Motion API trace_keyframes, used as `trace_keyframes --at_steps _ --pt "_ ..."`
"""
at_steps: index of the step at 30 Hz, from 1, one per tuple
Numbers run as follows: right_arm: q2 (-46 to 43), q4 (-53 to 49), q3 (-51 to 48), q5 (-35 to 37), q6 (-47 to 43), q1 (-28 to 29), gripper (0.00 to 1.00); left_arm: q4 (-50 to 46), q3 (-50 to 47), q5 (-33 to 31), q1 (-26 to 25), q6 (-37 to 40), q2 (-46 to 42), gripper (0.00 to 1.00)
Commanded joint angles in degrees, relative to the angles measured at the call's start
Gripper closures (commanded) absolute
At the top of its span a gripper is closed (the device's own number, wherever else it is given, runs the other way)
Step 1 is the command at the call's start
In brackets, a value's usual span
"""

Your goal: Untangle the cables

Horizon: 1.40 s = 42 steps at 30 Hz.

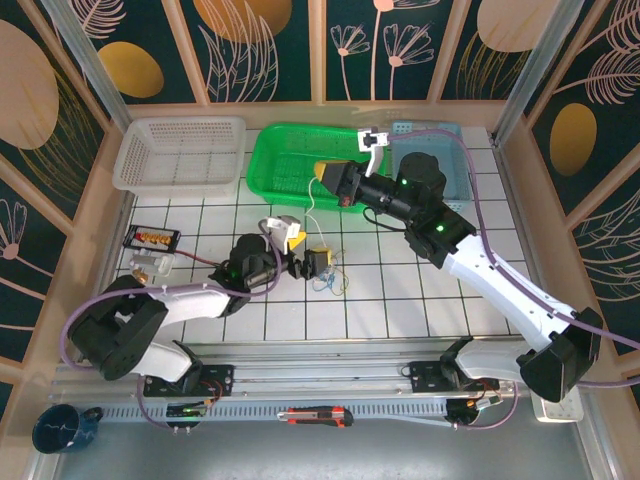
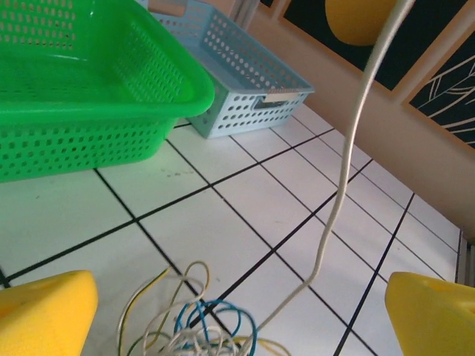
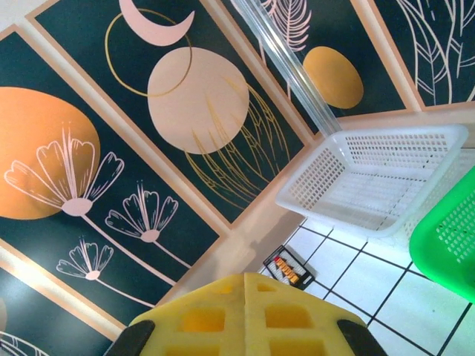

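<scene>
Yellow pads [image 2: 46,311] of the left pincer [image 1: 307,263] stand wide apart, low over the cables [image 2: 200,330], which lie curled in loops on the white counter [image 2: 245,200] near its middle, I think ready to pin the heap. One pale grey cable [image 2: 349,163] climbs steeply away to the right pincer [image 1: 322,176], which seems closed on it above the green basket [image 2: 89,141] at the far side, probably so that this wire draws out of the loops.

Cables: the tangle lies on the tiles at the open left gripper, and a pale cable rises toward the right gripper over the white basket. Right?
No: the top view shows the right gripper over the green basket, not the white basket. The cables do lie at the open left gripper, the pale cable leading up.
</scene>
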Motion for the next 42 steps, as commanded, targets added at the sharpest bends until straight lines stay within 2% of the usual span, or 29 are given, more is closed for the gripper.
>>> trace_keyframes --at_steps 1,2,5,8,15,22,29,33,38,42 --pt "0.03 2.6 2.26 -0.92 0.37 0.82 1.0 2.07 3.21 1.98 -0.4 0.02 2.86 0.02" --pt "0.07 2.56 2.42 -0.94 0.45 0.97 1.0 2.33 3.98 1.98 -0.44 0.04 3.81 0.04" --pt "-0.19 2.2 3.38 -1.03 0.36 1.34 1.0 3.41 5.74 2.2 -0.51 -0.07 7.09 0.21" --pt "-0.38 1.41 5.27 -1.12 -0.18 1.49 1.0 4.65 6.92 2.74 -0.41 -0.31 10.39 0.31" --pt "-1.68 0.12 11.29 1.9 -3.36 0.44 1.0 8.16 3.53 2.2 -0.45 -0.41 13.83 0.41" --pt "-2.93 3.25 14.86 -0.35 -0.63 -6.68 1.0 8.73 -0.47 1.28 -0.43 0.14 13.95 0.53" --pt "-2.28 5.92 18.76 -0.57 0.63 -12.15 1.0 8.9 -2.04 1.2 -0.45 0.16 13.53 0.51" --pt "-0.67 7.83 19.78 -0.63 0.78 -14.26 1.0 8.08 -2.31 1.1 -0.45 -0.21 11.78 0.46" --pt "2.18 12.42 19.75 -0.41 0.77 -17.0 1.0 5.78 -1.43 2.36 -0.42 -2.39 7.69 0.22" --pt "5.85 15.46 20.85 -1.58 2.61 -19.45 1.0 4.24 -1.3 2.04 -0.44 -5.58 3.66 0.11"
